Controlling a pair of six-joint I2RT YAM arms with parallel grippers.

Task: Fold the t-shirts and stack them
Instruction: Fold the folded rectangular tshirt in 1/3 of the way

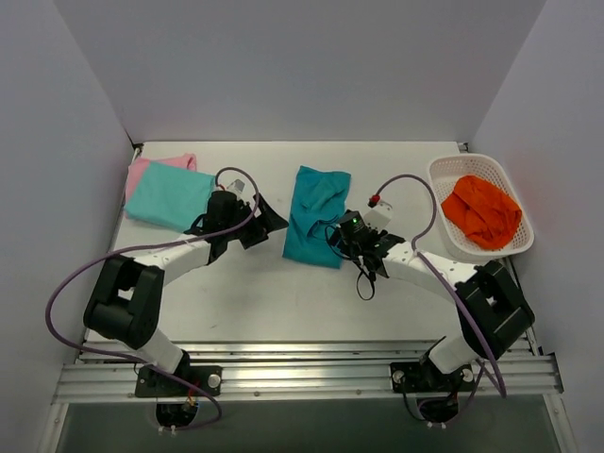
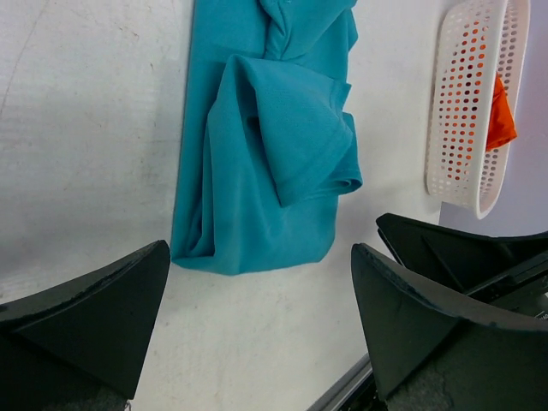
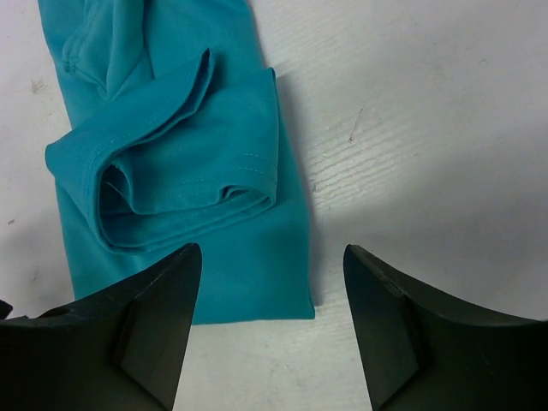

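Basket, orange cloth inside, right of teal shirt; left claw, right claw gaping.

We count three t-shirts on one worktop: one teal shirt, one aqua shirt, one pink shirt. One basket, one orange cloth. Two arms, two hands: left hand, right hand.

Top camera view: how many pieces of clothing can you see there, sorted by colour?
pink t-shirt: 1
aqua-mint t-shirt: 1
deep teal t-shirt: 1
orange cloth, in the white basket: 1
Total: 4
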